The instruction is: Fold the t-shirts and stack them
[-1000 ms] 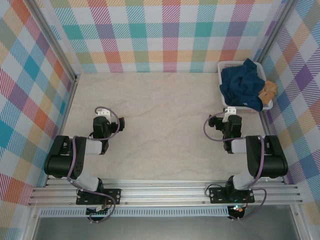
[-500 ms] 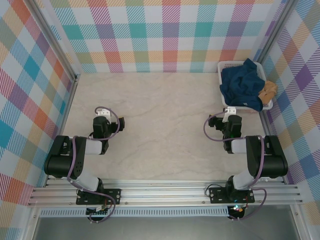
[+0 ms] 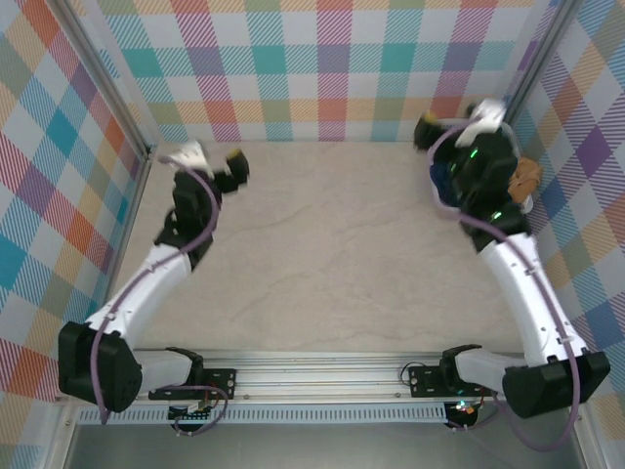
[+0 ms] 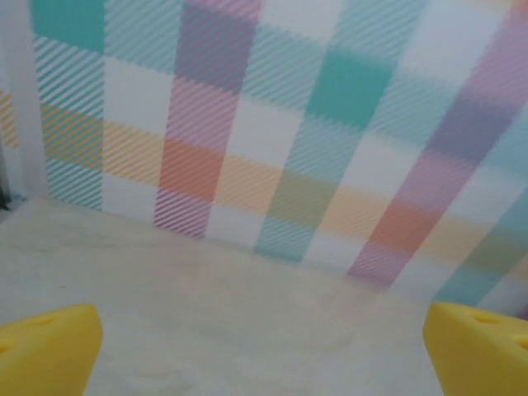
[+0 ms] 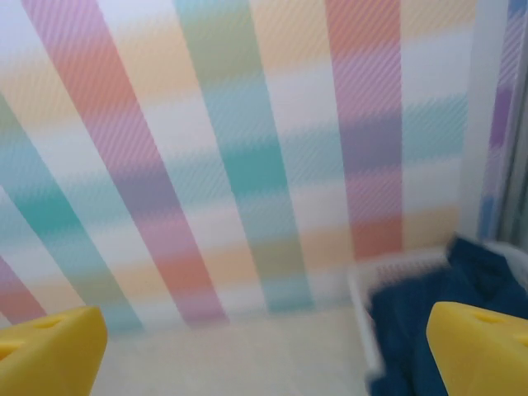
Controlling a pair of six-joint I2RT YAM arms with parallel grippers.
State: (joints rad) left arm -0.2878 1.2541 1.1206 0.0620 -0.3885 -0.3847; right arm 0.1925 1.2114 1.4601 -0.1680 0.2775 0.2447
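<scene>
My right claw (image 5: 264, 351) hangs with its jaws wide apart and empty over the far right corner of the desk (image 3: 322, 244). The navy t-shirt (image 5: 412, 330) lies crumpled in the white basket (image 5: 396, 264), below and to the right of where the claw points, and the tan t-shirt (image 3: 528, 174) sits at the basket's right side. My left claw (image 4: 264, 346), also spread and empty, is well apart across the desk, so I judge this reach belongs to the right arm: down and rightward onto a heap with no clear long axis.
</scene>
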